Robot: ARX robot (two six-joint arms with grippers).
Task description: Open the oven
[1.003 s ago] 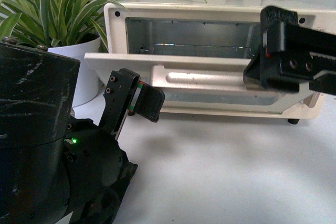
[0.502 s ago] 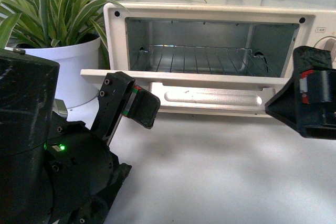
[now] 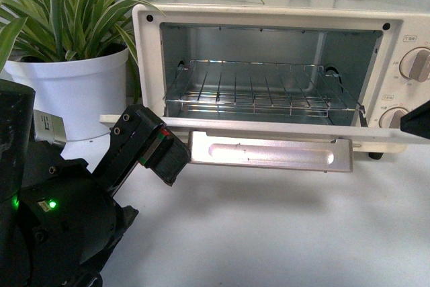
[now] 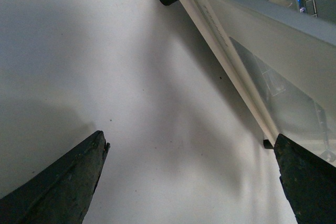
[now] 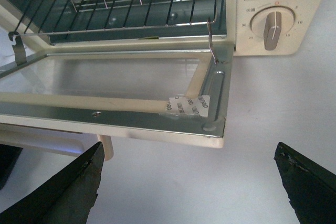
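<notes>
The white table (image 3: 282, 233) carries the whole scene. The oven (image 3: 269, 17) stands at its far side, facing the robot, with a potted plant (image 3: 67, 45) just beside its left wall.

The door (image 5: 131, 119) is swung down on its bottom hinge and still slopes upward, projecting toward the robot above the table. The cavity is fully exposed. The wire rack (image 3: 259, 89) sits inside, drawn slightly forward on its hooks. The bar handle (image 3: 269, 154) runs along the door's front edge. Two knobs (image 3: 418, 65) occupy the right-hand panel.

The left gripper (image 4: 189, 187) hangs low near the door's left end, jaws spread wide, with only bare table between them. The right gripper (image 5: 189, 182) faces the door's right corner, jaws likewise wide apart and holding nothing. Neither touches the oven.

Status: opening appears incomplete. Further travel of the door seems available. Lowering the door fully and clearing the arms would remain.
</notes>
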